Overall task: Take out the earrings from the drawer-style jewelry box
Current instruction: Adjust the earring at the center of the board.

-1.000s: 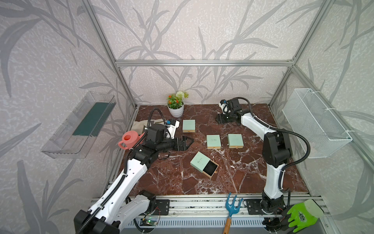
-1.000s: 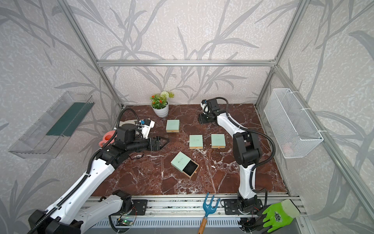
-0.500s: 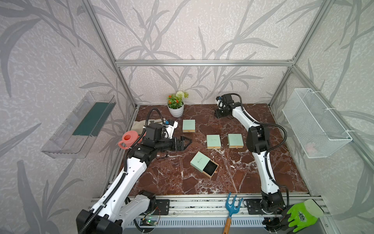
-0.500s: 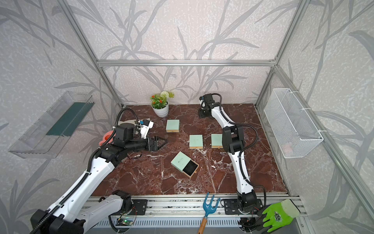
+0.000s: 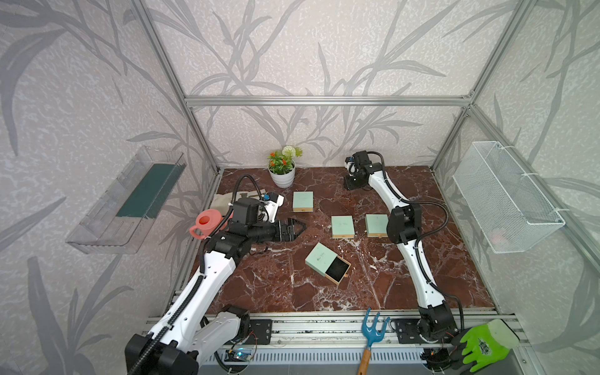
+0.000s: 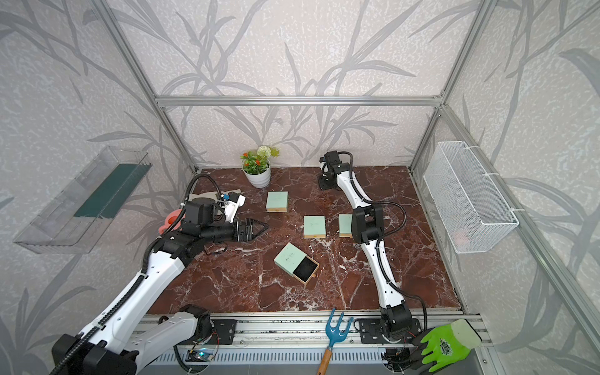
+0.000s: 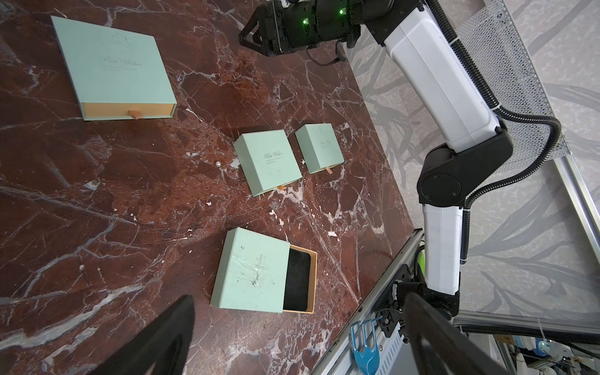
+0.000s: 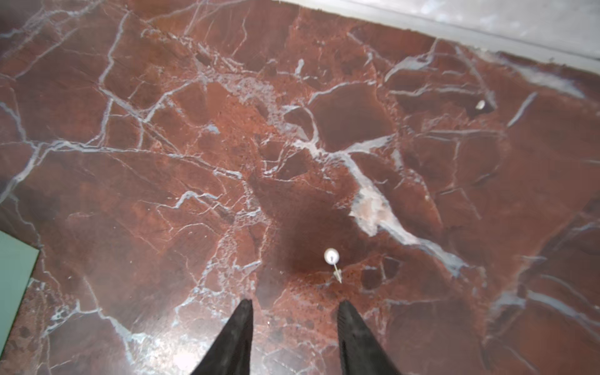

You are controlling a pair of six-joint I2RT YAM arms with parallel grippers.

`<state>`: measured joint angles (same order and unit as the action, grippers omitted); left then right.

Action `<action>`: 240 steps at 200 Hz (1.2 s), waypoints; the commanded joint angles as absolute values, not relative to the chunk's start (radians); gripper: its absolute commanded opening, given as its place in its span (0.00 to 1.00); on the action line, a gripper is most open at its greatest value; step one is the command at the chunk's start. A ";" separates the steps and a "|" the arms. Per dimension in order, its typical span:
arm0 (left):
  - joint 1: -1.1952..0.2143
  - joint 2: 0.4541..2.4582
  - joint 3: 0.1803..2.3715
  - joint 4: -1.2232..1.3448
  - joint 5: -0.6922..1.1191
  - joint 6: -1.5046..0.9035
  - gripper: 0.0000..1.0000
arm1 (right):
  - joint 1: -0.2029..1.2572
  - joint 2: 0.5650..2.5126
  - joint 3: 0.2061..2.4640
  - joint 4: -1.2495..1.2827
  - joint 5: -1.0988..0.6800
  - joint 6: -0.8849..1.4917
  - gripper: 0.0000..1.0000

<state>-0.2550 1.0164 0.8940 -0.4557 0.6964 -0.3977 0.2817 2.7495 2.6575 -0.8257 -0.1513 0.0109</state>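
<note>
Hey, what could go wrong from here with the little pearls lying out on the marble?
One pearl earring lies loose on the marble table just past the open right hand; a sideways move might nudge it rolling. Another pearl beside a closed mint box is tiny among the marble's white flecks, so it might be overlooked or brushed away.

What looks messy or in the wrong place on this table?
A pearl earring lies loose on the marble table, just in front of the open right gripper, not in any box. The open jewelry box sits crooked, its drawer pulled out and its top scuffed.
</note>
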 commanded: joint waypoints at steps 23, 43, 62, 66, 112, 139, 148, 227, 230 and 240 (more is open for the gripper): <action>-0.244 1.018 0.887 -0.439 0.715 -0.400 0.99 | 0.275 2.809 2.717 -0.867 -0.184 0.072 0.44; -0.242 1.020 0.887 -0.440 0.714 -0.399 0.99 | 0.264 2.813 2.712 -0.862 -0.171 0.109 0.43; -0.238 1.022 0.888 -0.439 0.714 -0.399 0.99 | 0.256 2.806 2.685 -0.839 -0.157 0.148 0.44; -0.237 1.022 0.887 -0.439 0.715 -0.399 0.99 | 0.254 2.804 2.680 -0.835 -0.156 0.157 0.44; -0.221 1.026 0.885 -0.436 0.717 -0.401 0.99 | 0.242 2.812 2.654 -0.763 -0.215 0.223 0.48; -0.212 1.032 0.886 -0.434 0.719 -0.403 0.99 | 0.220 2.840 2.649 -0.717 -0.360 0.322 0.54; -0.209 1.035 0.886 -0.431 0.721 -0.405 0.99 | 0.214 2.842 2.625 -0.677 -0.406 0.359 0.57; -0.192 1.038 0.882 -0.419 0.741 -0.411 0.99 | 0.202 2.911 2.643 -0.561 -0.578 0.520 0.60; -0.193 1.037 0.882 -0.419 0.740 -0.410 0.99 | 0.202 2.911 2.642 -0.559 -0.585 0.523 0.60; -0.192 1.035 0.881 -0.417 0.742 -0.412 0.99 | 0.204 2.908 2.637 -0.552 -0.603 0.527 0.60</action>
<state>-0.2001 1.0401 0.8925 -0.4335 0.7193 -0.4118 0.1970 2.8468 2.6469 -0.5194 -0.5354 0.4717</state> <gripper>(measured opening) 0.992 0.596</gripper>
